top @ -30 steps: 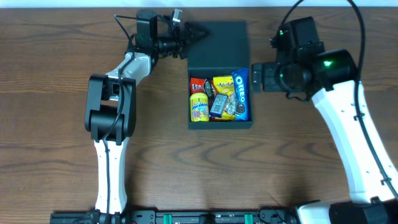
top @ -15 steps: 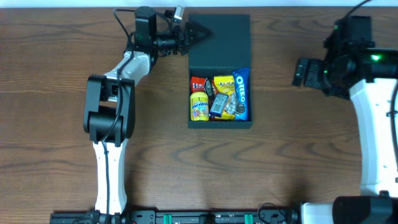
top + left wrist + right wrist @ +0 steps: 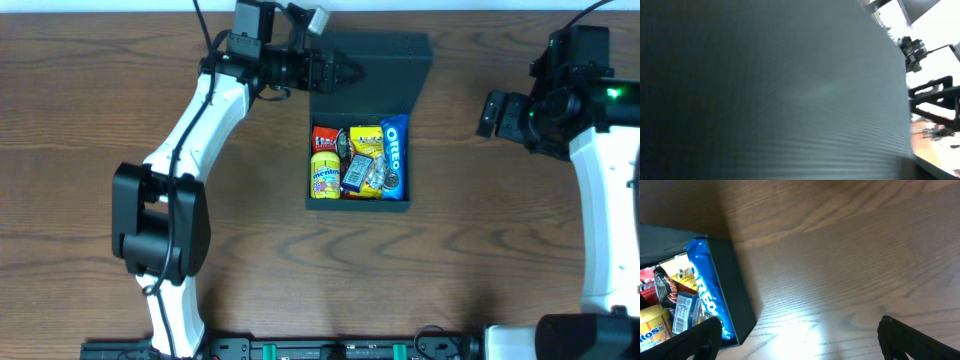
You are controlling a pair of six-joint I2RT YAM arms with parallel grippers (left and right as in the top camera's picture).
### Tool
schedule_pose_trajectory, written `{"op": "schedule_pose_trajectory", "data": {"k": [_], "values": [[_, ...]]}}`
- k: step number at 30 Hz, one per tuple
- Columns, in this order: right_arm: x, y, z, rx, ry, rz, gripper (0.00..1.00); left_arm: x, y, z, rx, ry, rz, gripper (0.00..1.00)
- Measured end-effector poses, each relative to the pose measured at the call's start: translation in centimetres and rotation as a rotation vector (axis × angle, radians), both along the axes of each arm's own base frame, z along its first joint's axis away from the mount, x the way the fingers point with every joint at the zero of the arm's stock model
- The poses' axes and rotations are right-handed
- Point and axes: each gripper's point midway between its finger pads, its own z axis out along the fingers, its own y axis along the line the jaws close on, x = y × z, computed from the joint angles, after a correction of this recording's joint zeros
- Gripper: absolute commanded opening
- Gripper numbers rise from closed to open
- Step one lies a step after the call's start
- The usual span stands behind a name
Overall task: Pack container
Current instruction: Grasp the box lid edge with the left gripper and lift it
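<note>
The left gripper (image 3: 338,72) is at the top centre of the overhead view. Its dark fingers are spread wide with nothing clamped between them, and its tip meets the left edge of a raised matte dark flap lid (image 3: 385,68). The left wrist view is almost wholly filled by that lid's blurred dark surface, so the fingers do not show there.

The lid belongs to the container (image 3: 357,204), a dark green-black square cardboard box. It sits in the upper middle of the overhead frame, slightly skewed, with the lid opened toward the top edge. Inside, a round yellow Mentos tub (image 3: 323,172) lies at the lower left with a red snack packet (image 3: 322,138) above it. A yellow snack packet (image 3: 362,140) is in the middle, and a long blue Oreo packet (image 3: 394,155) runs along the right wall.

The right gripper (image 3: 800,337) hangs near the right edge of the overhead view, well apart from the box. Its jaws are wide and empty. In the right wrist view its two black fingertips (image 3: 705,335) sit in the lower corners above the brown wood-grain table (image 3: 480,250), with the box's corner at the left of that frame.
</note>
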Motion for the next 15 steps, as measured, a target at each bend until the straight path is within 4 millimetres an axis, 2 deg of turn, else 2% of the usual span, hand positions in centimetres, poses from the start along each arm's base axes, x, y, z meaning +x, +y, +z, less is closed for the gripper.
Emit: {"op": "schedule_pose_trajectory", "data": {"k": [7,15], "values": [[0.0,0.0,0.0,-0.007,0.0,0.017,0.99,-2.0,0.8,0.8,0.095,-0.014,0.003,0.96],[0.3,0.0,0.1,-0.01,-0.012,0.022,0.99,-6.5,1.2,3.2,0.169,-0.003,-0.041,0.96]]}}
